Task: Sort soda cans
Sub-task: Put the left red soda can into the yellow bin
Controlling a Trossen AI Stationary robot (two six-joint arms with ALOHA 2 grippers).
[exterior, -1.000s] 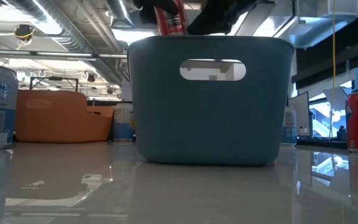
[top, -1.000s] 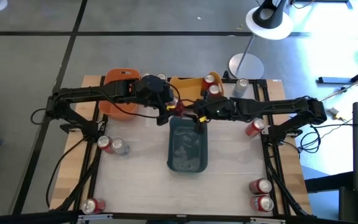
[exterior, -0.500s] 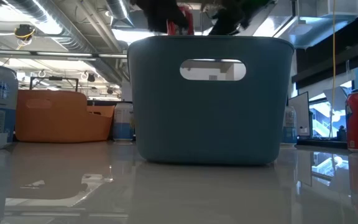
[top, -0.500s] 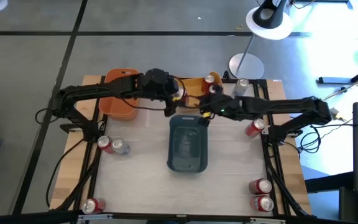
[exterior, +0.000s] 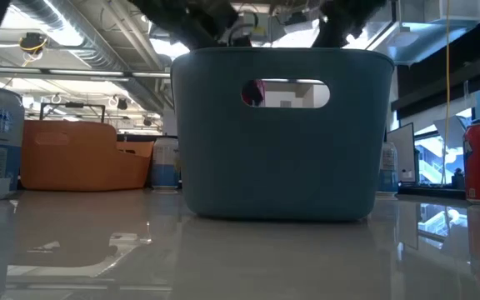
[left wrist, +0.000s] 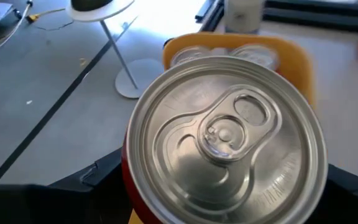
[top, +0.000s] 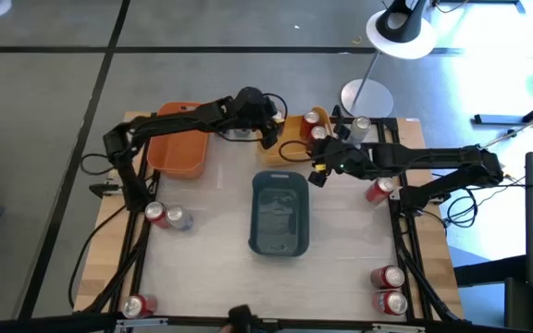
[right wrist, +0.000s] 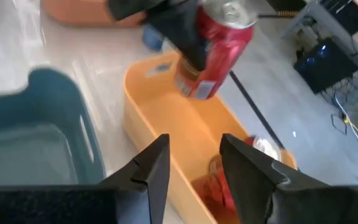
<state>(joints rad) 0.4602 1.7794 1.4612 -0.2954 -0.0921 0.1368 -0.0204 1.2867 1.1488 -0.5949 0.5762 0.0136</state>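
- Step: placing; left gripper (right wrist: 188, 34) pinches red can (left wrist: 225, 140) over yellow bin (top: 292, 139), where other cans lie.
- Right gripper (right wrist: 191, 165) partly open, empty, beside bin.
- Next, likely: lower, release inside.

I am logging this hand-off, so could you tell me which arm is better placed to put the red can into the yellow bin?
The left: its gripper holds the red can above the yellow bin. The right gripper is partly open and empty.
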